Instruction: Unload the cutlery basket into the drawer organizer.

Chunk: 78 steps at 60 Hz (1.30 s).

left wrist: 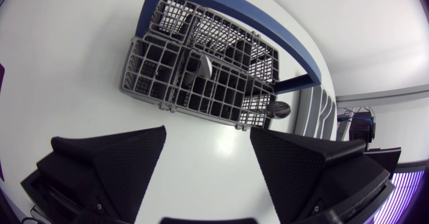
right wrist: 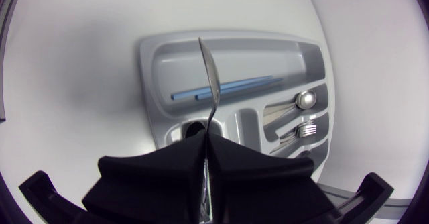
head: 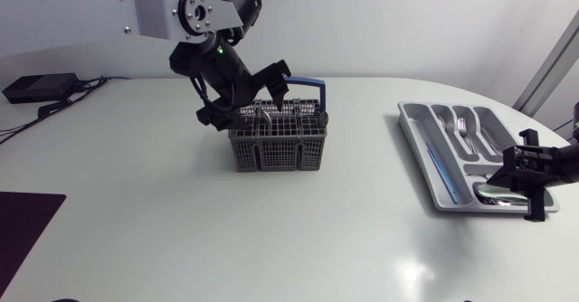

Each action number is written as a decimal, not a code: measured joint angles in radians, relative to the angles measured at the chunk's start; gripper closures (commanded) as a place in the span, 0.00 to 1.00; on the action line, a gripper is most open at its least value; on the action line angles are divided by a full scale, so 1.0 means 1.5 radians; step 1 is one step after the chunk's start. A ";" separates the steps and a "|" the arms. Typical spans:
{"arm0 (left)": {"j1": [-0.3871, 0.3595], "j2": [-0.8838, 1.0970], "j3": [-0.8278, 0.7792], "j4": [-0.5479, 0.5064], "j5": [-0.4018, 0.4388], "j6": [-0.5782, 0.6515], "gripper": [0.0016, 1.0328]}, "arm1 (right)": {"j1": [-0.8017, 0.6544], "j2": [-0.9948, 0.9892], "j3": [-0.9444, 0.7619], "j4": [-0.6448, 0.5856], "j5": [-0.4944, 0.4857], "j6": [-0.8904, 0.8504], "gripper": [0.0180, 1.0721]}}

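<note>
R end effector [right wrist: 208,140] is clamping shut on 1 thin piece of cutlery [right wrist: 210,76], prob. a spoon seen edge-on. Both fingers are pinching its handle and the far end is sticking out ahead. It's hanging over 1 end of the organizer [right wrist: 149,70], near the short cross compartment, so I'd say it's lining up a drop. The organizer is already holding a spoon [right wrist: 305,99], a fork [right wrist: 305,129] and 2 blue sticks [right wrist: 224,88] in separate slots. Sorting by type is prob. the reason for the careful aim.

L end effector [left wrist: 208,135] is hovering wide open, gripping nothing, and pointing down at the basket [left wrist: 155,98] just ahead of its fingers. The basket is sitting mid tabletop [head: 181,230], well apart from the organizer. At least 2 spoon-like pieces [left wrist: 198,68] are standing in its cells, which is likely why the L arm is placed there, ready for the next pick
</note>
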 measured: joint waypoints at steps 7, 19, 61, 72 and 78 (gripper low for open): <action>0.000 0.003 0.003 0.000 -0.003 0.000 0.14 | -0.021 0.044 0.036 -0.003 0.025 -0.037 0.95; 0.000 0.014 0.005 0.000 -0.010 0.000 0.14 | -0.055 0.114 0.099 -0.003 0.073 -0.086 0.94; -0.005 0.040 0.021 0.016 -0.069 0.002 0.14 | -0.058 0.048 0.081 -0.012 0.070 -0.085 0.20; -0.018 0.044 0.021 0.069 -0.113 -0.007 0.14 | -0.043 0.016 0.080 -0.013 0.041 -0.032 0.12; -0.021 0.045 0.021 0.099 -0.127 -0.011 0.14 | -0.040 0.010 0.080 -0.020 0.017 -0.004 0.10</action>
